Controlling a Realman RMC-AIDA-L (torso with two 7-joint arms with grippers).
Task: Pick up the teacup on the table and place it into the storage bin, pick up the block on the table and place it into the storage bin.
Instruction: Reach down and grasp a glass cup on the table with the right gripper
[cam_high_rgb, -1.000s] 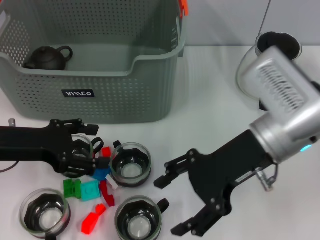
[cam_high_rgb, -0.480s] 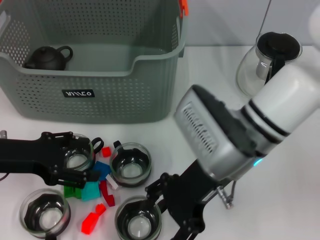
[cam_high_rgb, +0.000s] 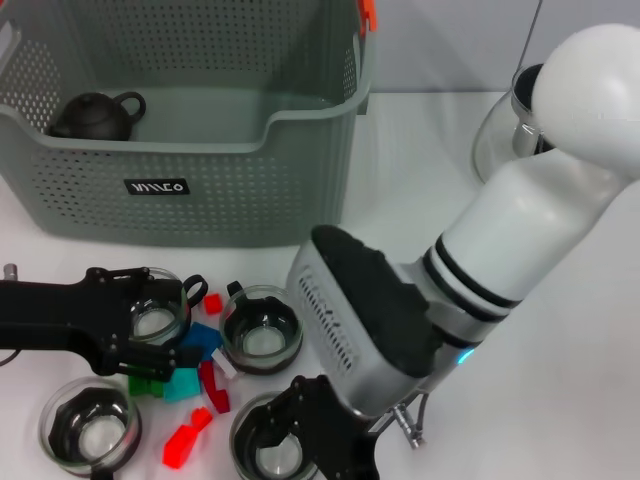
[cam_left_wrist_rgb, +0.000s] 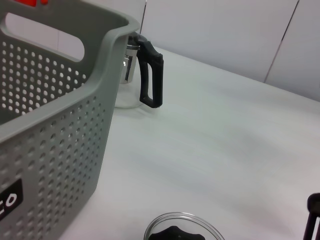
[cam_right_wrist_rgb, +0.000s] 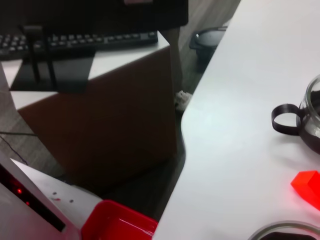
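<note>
My left gripper (cam_high_rgb: 140, 335) is low over the table (cam_high_rgb: 420, 180), straddling the teacup (cam_high_rgb: 155, 312) nearest the bin (cam_high_rgb: 200, 190), fingers on either side of its glass wall; they're open, not clamped. Blocks are scattered just beside it: blue block (cam_high_rgb: 205, 340), teal block (cam_high_rgb: 182, 384), red block (cam_high_rgb: 182, 446). 3 more cups sit close by: middle cup (cam_high_rgb: 262, 328), front-left cup (cam_high_rgb: 90, 424), front cup (cam_high_rgb: 275, 440). My right gripper (cam_high_rgb: 310, 430) is down over the front cup, arm body covering it; finger state not readable. Bin holds a dark teapot (cam_high_rgb: 95, 115), orange clip (cam_high_rgb: 366, 12) on its rim. Glass pitcher (cam_left_wrist_rgb: 135, 70) stands beyond the bin's corner.
</note>
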